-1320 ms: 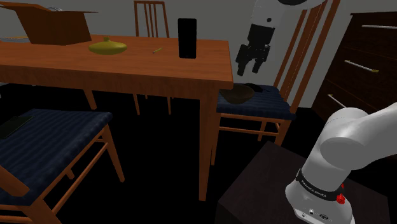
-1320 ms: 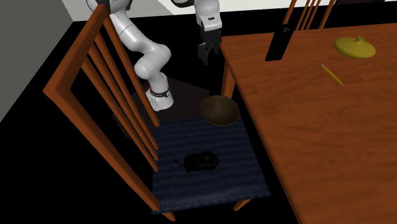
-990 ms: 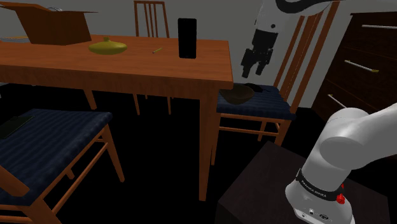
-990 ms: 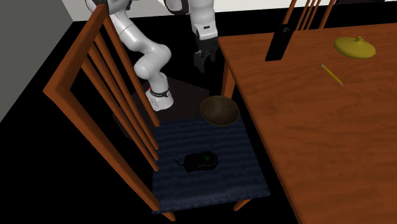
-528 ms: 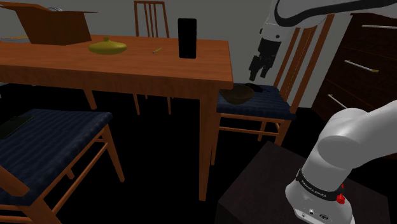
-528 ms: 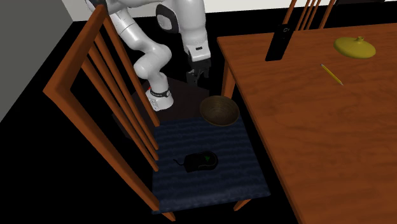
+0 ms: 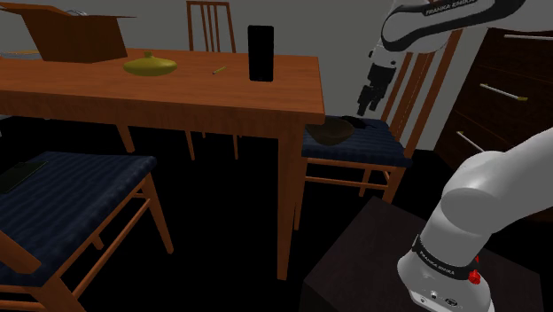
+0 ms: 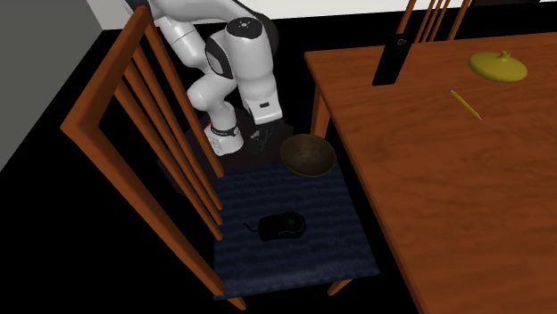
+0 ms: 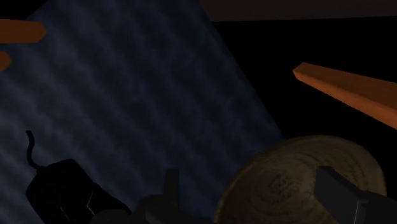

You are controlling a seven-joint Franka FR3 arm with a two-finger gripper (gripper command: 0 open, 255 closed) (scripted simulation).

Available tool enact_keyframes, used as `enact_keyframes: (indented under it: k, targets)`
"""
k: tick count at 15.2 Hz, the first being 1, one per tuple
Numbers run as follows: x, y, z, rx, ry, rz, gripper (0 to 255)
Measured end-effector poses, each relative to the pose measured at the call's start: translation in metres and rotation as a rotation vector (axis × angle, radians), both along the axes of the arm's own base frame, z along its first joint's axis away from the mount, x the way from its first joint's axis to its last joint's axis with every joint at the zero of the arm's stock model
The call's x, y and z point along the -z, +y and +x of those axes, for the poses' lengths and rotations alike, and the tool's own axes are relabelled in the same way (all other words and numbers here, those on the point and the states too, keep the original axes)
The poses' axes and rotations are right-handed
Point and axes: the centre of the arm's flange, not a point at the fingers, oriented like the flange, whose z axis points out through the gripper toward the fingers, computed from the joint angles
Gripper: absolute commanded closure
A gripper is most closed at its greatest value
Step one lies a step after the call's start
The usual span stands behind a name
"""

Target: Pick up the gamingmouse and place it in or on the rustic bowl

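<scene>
A black gaming mouse (image 8: 281,226) with a thin cord lies on a chair's dark blue seat cushion (image 8: 303,254). A brown, wood-grained bowl (image 8: 308,155) stands on the same seat, at the edge nearest the arm. In the shoulder view the bowl (image 7: 330,133) sits by the table leg, with the mouse (image 7: 355,121) a dark shape behind it. My gripper (image 7: 365,96) hangs above the seat, open and holding nothing. In the wrist view its fingers (image 9: 340,191) stand apart over the bowl (image 9: 286,178), and the mouse (image 9: 60,194) lies off to one side.
The wooden table (image 7: 177,84) stands close beside the chair and carries a black upright box (image 7: 260,53), a yellow lid-like dish (image 7: 149,64), a pencil (image 8: 465,103) and a cardboard box (image 7: 71,34). The chair's slatted back (image 8: 161,134) rises behind the seat. A dresser (image 7: 510,80) is nearby.
The gripper has swung away from the table corner and come down, toward the shoulder view's right, until it hangs over the chair seat near the bowl. Mouse and bowl have not moved.
</scene>
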Motion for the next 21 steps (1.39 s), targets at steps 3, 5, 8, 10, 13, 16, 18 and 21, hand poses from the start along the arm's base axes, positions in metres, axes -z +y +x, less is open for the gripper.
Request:
enact_keyframes:
  k: [3,5,8,10,13,16,18,21]
  targets:
    - [0.018,-0.032,0.005,-0.018,-0.001,-0.006,0]
    - [0.027,-0.057,0.009,-0.03,-0.002,-0.01,0]
    - [0.039,-0.094,0.015,-0.048,-0.003,-0.016,0]
    - [0.05,-0.118,0.018,-0.059,-0.004,-0.02,0]
    - [0.062,-0.158,0.022,-0.076,-0.004,-0.027,0]
    - [0.074,-0.192,0.03,-0.093,-0.005,-0.034,0]
    - [0.084,-0.2,0.034,-0.1,-0.005,-0.036,0]
    - [0.1,-0.201,0.037,-0.103,-0.006,-0.037,0]
